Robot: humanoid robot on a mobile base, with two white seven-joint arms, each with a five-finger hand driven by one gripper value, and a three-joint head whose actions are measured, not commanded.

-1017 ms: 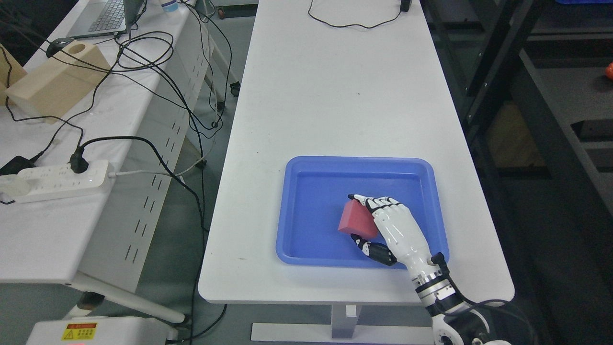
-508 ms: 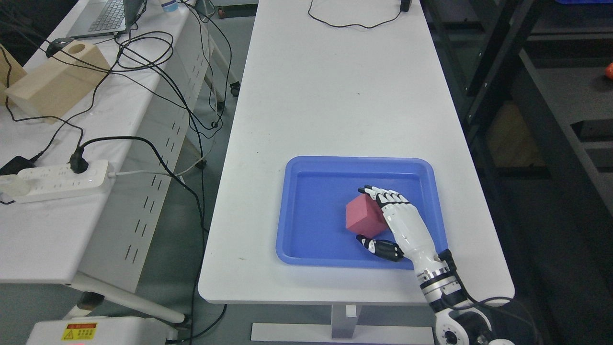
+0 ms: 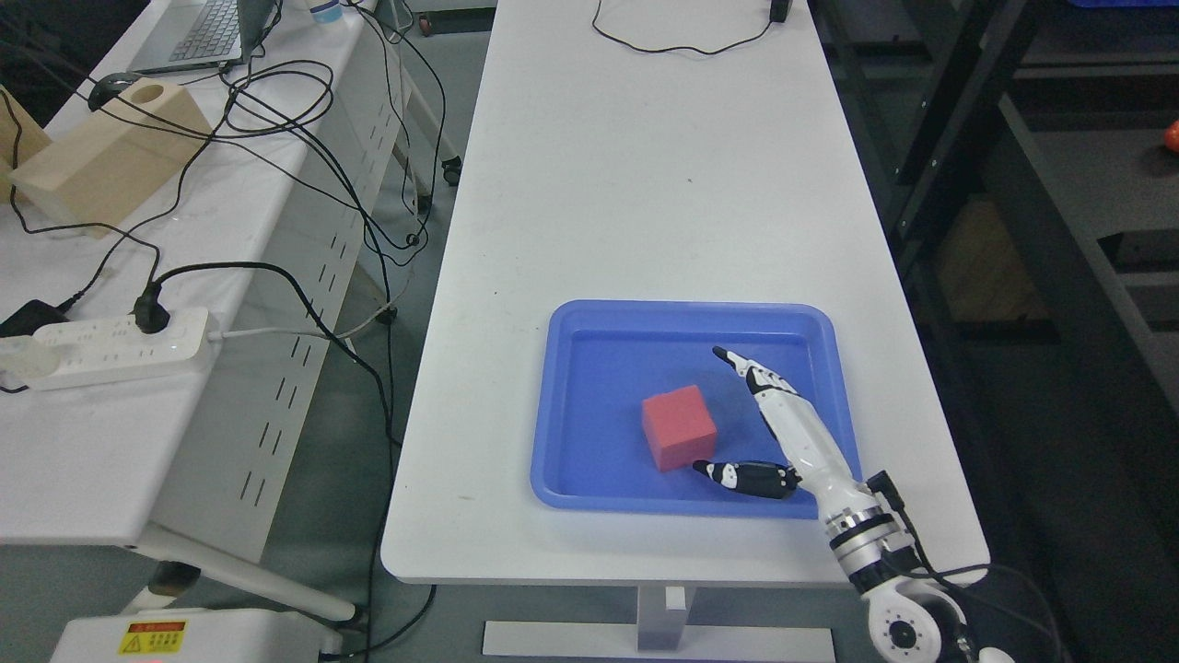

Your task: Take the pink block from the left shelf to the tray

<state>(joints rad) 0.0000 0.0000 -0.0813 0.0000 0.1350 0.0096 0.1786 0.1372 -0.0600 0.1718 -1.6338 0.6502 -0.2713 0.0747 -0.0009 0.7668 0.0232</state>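
Block down, and you can see it plainly: the pink block [image 3: 679,427] sits flat on the floor of the blue tray [image 3: 571,405], just off the left of your right hand [image 3: 776,433], its thumb tip still at the block's lower edge. That hand hangs over the tray's right part with its fingers [image 3: 748,371] stretched out straight and its dark thumb [image 3: 746,477] pointing toward the block's lower corner, gripping nothing. Reads to me like a release: palm turned edge-on and digits spread so nothing drags the block as you pull away. The block rests square and well inside the rim, so I'd judge it won't slide out.

Tray is parked at the near end of the white counter [image 3: 645,166], within easy reach of that arm, which makes sense as a drop spot.

Now the gaps. Your left hand is nowhere in the view. The right forearm is cut off at the bottom edge, so its elbow is anyone's guess. The shelf the block is meant to come from, you can't pick out; only dark racking [image 3: 1059,184] off beyond the hand's right side, too dim to read.
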